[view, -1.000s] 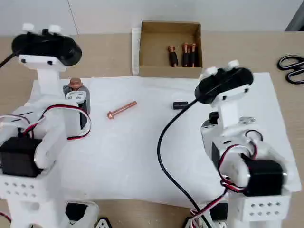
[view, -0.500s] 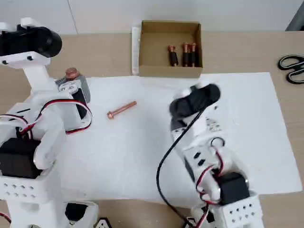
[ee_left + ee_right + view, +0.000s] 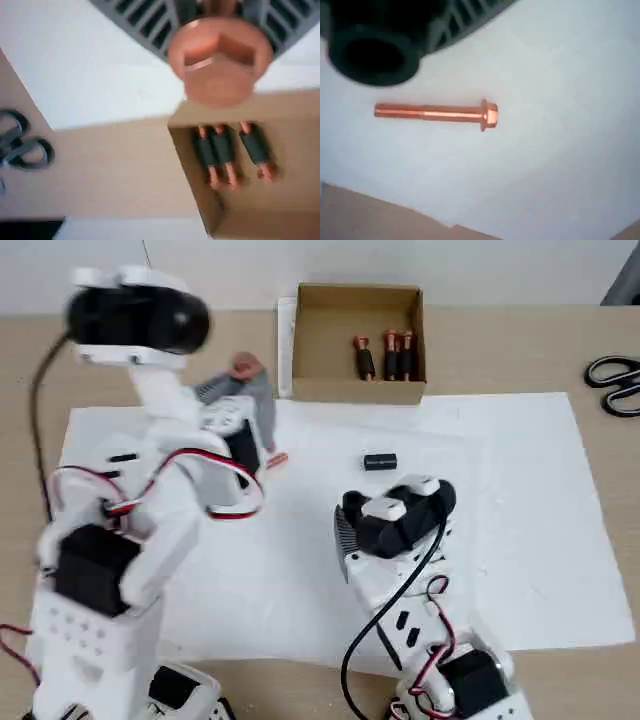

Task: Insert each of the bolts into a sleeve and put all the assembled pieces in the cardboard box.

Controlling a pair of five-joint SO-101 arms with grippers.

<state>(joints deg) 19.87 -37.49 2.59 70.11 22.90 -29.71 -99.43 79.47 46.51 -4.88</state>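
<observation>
On the left side of the table (image 3: 500, 340) stands the left arm, bent over toward the far side. The left gripper (image 3: 245, 390) is near the left wall of the cardboard box (image 3: 350, 390). Its jaws are closed tight on the held bolt (image 3: 244, 366), and the round copper head of that bolt sticks out past the grey jaws. In the left wrist view the held bolt (image 3: 220, 60) hangs up above the box and is not inside it. Just near of that gripper lies the loose bolt (image 3: 275, 459) on the white paper (image 3: 520, 500), with part of it hidden under the arm. In the right wrist view the loose bolt (image 3: 436, 113) lies flat on the paper. The box sits at the far edge of the paper. Three assembled pieces (image 3: 391, 356) lie side by side in the right half of the box, two of them touching and one a little apart. Near of the box, the loose sleeve (image 3: 380, 461) lies alone on the paper. Nearer still is the right gripper (image 3: 345, 540), which points to the left. Its jaws are closed on the held sleeve (image 3: 370, 56), a short black tube with its open end showing. Far off to the right, the scissors (image 3: 613, 383) lie on the bare table
</observation>
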